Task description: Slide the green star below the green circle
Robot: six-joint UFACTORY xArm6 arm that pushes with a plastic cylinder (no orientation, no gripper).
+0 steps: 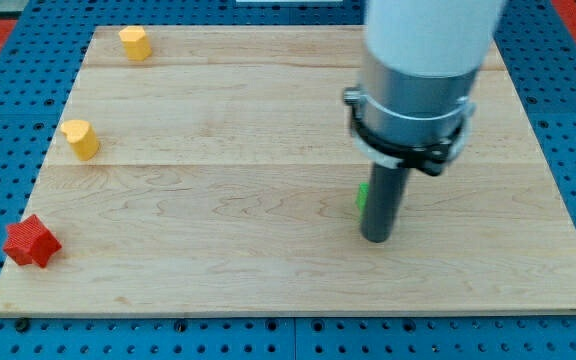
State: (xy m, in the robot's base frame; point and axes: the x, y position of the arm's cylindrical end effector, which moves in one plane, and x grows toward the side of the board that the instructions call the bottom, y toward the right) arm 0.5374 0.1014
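Though tip (375,238) touches a green block (362,196), mostly hidden, shape unclear. No green circle visible; placement unjudgeable. No fingers, just a rod

My tip (375,238) rests right of the board's (218,270) centre, a mostly hidden block (362,196), possibly touching, just behind it; three blocks (81,138) line the left edge.

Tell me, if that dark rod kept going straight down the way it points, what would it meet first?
The wooden board itself: my tip already seems to rest on it. A green block, mostly hidden behind the rod, sits just beside it, toward the view's left.
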